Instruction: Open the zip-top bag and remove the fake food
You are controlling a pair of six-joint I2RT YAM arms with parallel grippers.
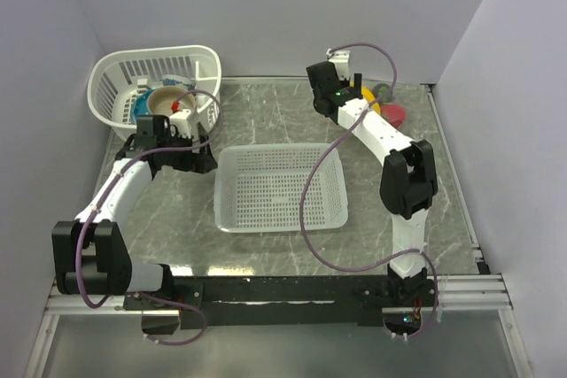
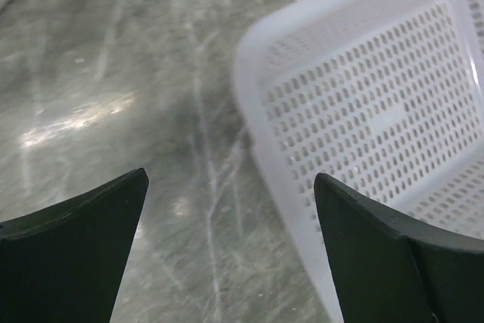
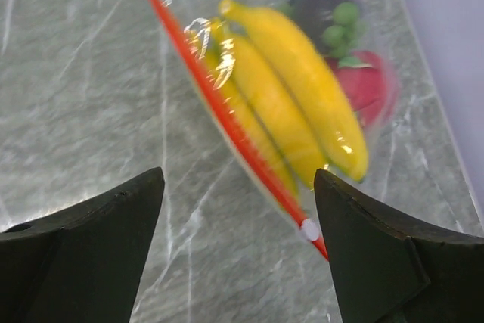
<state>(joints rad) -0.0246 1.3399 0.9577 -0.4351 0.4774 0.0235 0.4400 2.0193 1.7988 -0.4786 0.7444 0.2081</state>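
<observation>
1. We logged the left gripper [image 2: 231, 179] spread wide and empty over the grey marbled table [image 2: 113, 111], beside a perforated white basket [image 2: 363, 111].
2. The right gripper [image 3: 239, 175] was also spread and empty.
3. Just beyond its fingers, at the table's far right, lay the limp, glossy zip-top bag [image 3: 189, 43], its orange-red strip [image 3: 227, 122] running diagonally.
4. The fake food was inside: smooth yellow bananas [image 3: 295, 104], a pink-red dragon fruit [image 3: 367, 85] and a bumpy green cluster [image 3: 340, 28].

Zip-top bag [image 3: 203, 41] blurred (top cropped); dark lump [image 3: 318, 4] possibly food.

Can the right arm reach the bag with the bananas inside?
Probably yes. The right end effector is open and sits just in front of the zip-top bag, and nothing stands between them.
</observation>
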